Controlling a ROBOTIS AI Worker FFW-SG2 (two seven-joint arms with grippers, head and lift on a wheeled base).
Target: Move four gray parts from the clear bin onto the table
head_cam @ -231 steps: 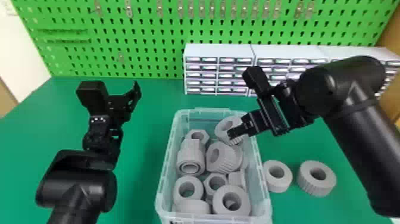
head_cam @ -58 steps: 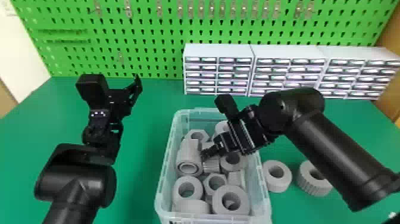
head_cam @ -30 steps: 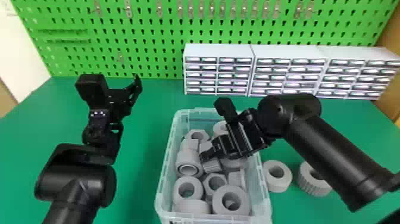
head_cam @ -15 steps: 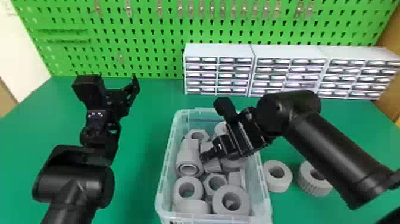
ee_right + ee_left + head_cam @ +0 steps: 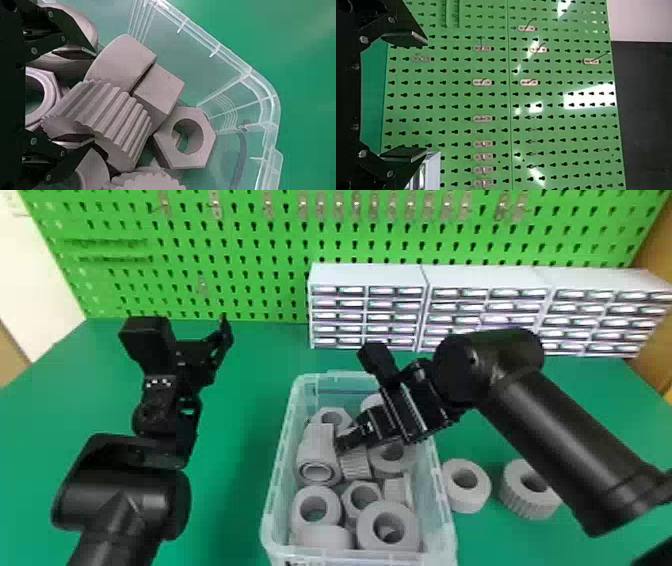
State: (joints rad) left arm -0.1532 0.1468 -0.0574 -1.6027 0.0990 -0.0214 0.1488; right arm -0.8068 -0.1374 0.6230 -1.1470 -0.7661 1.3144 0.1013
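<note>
Right claw (image 5: 346, 441) farther left, green table (image 5: 240, 430)

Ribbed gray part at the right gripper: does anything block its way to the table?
Yes: the clear bin's wall stands between the ribbed gray part and the table; it would likely need lifting over the rim.

Left arm (image 5: 122, 495) rising from the bench's near edge, to the left; left gripper (image 5: 202, 347) pointing toward the bench's far edge, its fingers (image 5: 409, 38) spreading wide apart. Right arm (image 5: 555, 435) slanting in from the bench's right side, bending at the black wrist joint (image 5: 462, 367). Right gripper (image 5: 347, 440) angling downward and toward the bench's left edge, its fingers (image 5: 75, 51) standing apart.
</note>
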